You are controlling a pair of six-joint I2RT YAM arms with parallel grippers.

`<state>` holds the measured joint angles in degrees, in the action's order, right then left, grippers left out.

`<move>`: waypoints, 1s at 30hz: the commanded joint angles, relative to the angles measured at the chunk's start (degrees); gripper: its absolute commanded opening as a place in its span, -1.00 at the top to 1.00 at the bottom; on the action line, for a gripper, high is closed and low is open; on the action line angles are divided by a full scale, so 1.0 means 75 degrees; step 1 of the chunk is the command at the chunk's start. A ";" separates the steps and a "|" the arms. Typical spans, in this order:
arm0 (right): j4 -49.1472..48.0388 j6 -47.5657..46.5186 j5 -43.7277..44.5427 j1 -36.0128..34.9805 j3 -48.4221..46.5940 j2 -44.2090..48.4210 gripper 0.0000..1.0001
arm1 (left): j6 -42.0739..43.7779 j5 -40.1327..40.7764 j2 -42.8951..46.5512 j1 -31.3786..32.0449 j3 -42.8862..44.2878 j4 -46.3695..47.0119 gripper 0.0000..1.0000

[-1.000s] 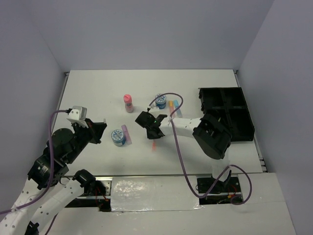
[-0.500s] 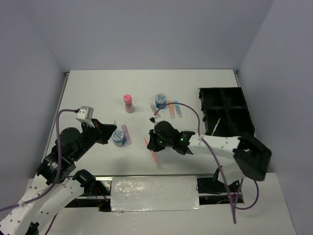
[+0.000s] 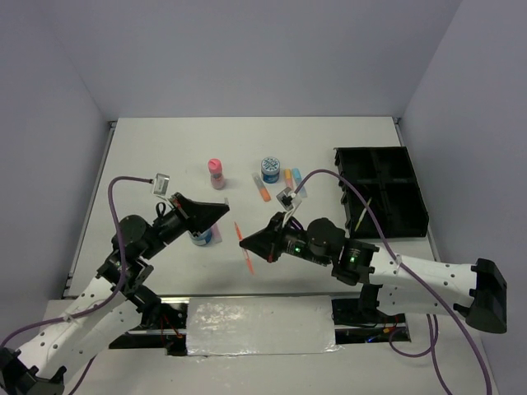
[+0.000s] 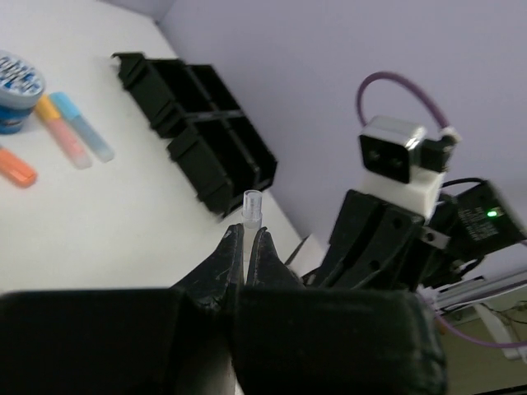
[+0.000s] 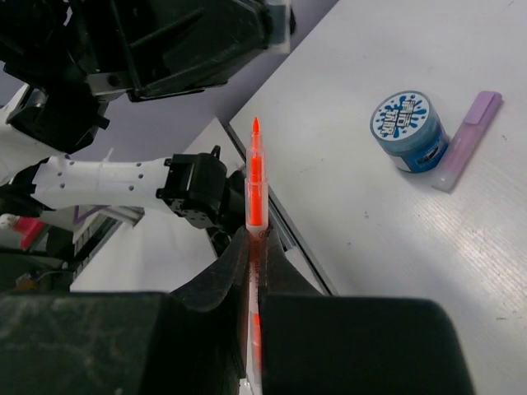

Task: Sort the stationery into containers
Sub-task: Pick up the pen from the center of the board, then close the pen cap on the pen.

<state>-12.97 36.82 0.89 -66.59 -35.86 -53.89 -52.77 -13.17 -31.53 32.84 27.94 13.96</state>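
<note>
Now the right gripper (image 5: 253,243) is clamped on the thin orange pen (image 5: 256,181), which a second ago lay on the table (image 3: 165,148) and half a second ago was already gripped and being lifted. The pen is lifted, its tip pointing up toward the left arm, near the table's front edge. The left gripper (image 4: 247,247) has swung in from the left over the same second and hangs above the near tub (image 5: 408,132), beside the purple marker (image 5: 469,140). Its fingers are almost closed on a small clear piece (image 4: 251,206), perhaps a cap, though I cannot tell for sure. With the right arm drawn back, a short orange marker (image 3: 262,191) shows by the far tub (image 3: 270,169). So one pen is in hand, but the tray (image 3: 370,150) sits well apart to the right, and bringing the pen and the clear piece together looks to be the next step. The pink bottle (image 3: 216,173), both tubs and the markers remain unsorted.
</note>
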 commanded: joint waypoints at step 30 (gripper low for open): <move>-0.0814 -0.0538 0.0984 -0.0333 -0.0961 -0.0631 1.00 | -0.0874 0.0174 0.0220 0.0121 -0.0292 0.1550 1.00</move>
<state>-16.80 34.11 7.11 -68.64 -39.94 -58.46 -58.92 -12.25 -29.91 33.50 25.85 21.98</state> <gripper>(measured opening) 0.038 0.041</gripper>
